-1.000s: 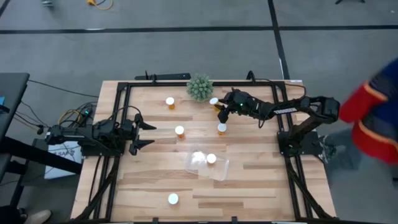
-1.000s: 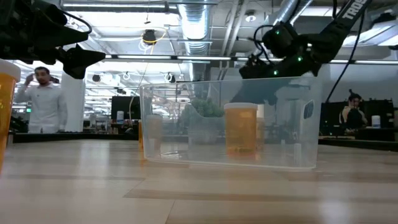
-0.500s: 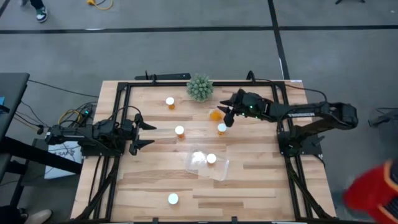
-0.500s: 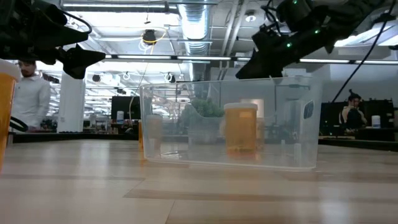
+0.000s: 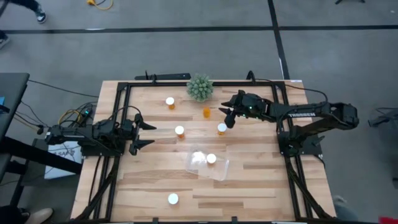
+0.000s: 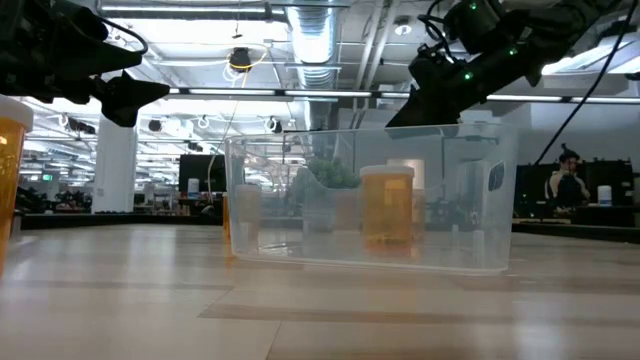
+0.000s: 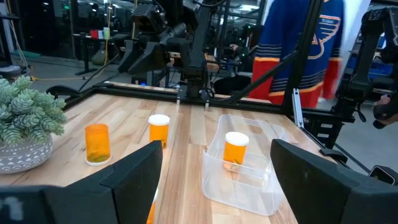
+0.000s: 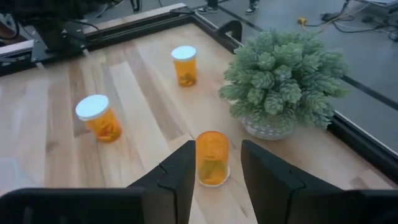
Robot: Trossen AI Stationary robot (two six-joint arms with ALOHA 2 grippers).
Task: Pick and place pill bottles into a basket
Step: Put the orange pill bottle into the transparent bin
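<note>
Six orange pill bottles show in the high view. One [image 5: 211, 158] stands inside the clear basket [image 5: 219, 170]. Others stand on the table: far left [image 5: 170, 102], middle [image 5: 180, 131], [image 5: 222, 128], and near edge [image 5: 173, 199]. One bottle [image 5: 207, 112] by the plant shows an orange top with no white cap on it. My right gripper [image 5: 227, 117] is mostly shut and hangs just right of that bottle, which stands ahead of its fingers [image 8: 212, 157] without touching them. My left gripper [image 5: 140, 130] is open and empty at the table's left.
A spiky green plant [image 5: 199, 88] in a pot stands at the far edge, close to the capless-looking bottle. A black metal frame [image 5: 124, 87] runs around the table. Bare wood lies between the basket and the near edge.
My right gripper has moved from beside the plant toward the near edge and right, and has risen. The bottle that stood white cap up at its fingers has tipped over, shifted toward the near edge, and now stands orange end up, apart from the gripper.
</note>
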